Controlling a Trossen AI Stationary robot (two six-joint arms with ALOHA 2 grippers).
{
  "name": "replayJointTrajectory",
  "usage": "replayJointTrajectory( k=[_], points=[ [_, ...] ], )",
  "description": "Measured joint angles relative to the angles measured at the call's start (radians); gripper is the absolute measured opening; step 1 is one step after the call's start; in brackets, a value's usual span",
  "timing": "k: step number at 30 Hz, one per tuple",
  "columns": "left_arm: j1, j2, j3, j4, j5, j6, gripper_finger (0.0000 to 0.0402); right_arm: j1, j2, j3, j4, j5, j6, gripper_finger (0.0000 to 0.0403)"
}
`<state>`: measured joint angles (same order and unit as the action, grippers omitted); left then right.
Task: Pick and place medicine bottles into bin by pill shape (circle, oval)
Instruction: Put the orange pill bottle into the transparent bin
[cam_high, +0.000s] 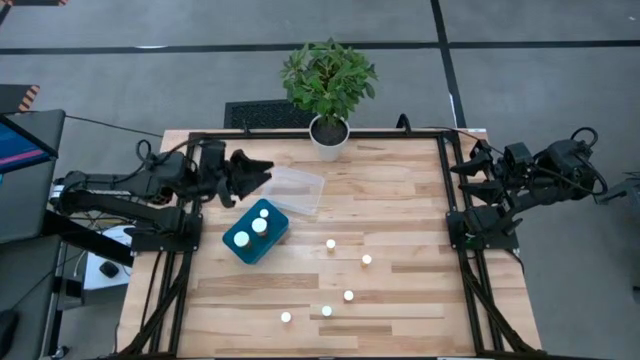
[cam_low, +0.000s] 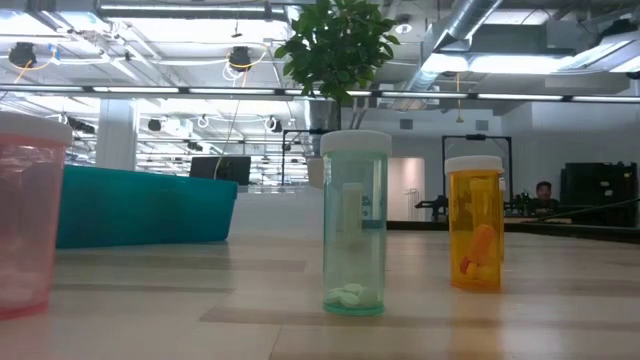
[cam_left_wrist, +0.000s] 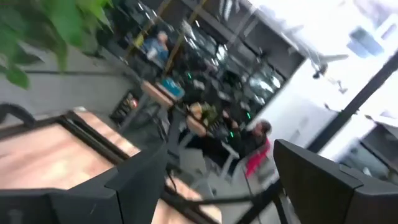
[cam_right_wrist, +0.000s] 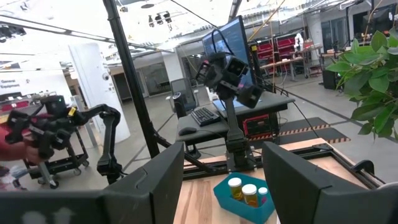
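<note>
- The left gripper (cam_high: 262, 172) hangs at the table's far-left edge, fingers apart and empty, just beside the clear bin (cam_high: 295, 190) and near the teal bin (cam_high: 245, 250).
- The right gripper (cam_high: 463, 165) waits at the far-right edge, fingers likewise apart and holding nothing, well away from any bottle.
- Three bottles (cam_high: 259, 226) already stand in the teal bin; the right wrist view shows white caps and orange bodies there. The clear bin appears empty.
- Five bottles (cam_high: 331, 244) remain loose on the wood, scattered from mid-table toward the near edge, all upright and apart from one another. By this count the sorting is under halfway done, with one bin not yet used.
- From table height, a pale teal bottle (cam_low: 354, 224) holds white pills at its bottom; an orange bottle (cam_low: 475, 223) holds orange ones. Both are translucent, white-capped and upright. A pink bottle (cam_low: 28, 215) stands at that view's edge.
</note>
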<state>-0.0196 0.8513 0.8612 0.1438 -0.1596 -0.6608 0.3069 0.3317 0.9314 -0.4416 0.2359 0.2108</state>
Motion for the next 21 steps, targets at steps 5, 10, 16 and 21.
replayJointTrajectory(
  k=[5, 10, 16, 21],
  points=[
    [-0.019, 0.014, 0.000, -0.035, 0.152, 0.007, 0.0288, 0.000, 0.000, 0.000, 0.000, 0.000, 0.000, 0.0226],
    [-0.068, 0.042, 0.000, -0.042, 0.191, -0.019, 0.0288, -0.002, 0.001, 0.000, 0.018, 0.010, -0.001, 0.0226],
    [-0.167, 0.099, 0.000, -0.045, 0.190, -0.075, 0.0288, -0.002, 0.001, 0.000, 0.028, 0.027, 0.018, 0.0226],
    [-0.266, 0.175, 0.000, -0.089, 0.152, -0.155, 0.0288, -0.001, 0.001, 0.000, 0.030, 0.027, 0.094, 0.0226]
  ],
)
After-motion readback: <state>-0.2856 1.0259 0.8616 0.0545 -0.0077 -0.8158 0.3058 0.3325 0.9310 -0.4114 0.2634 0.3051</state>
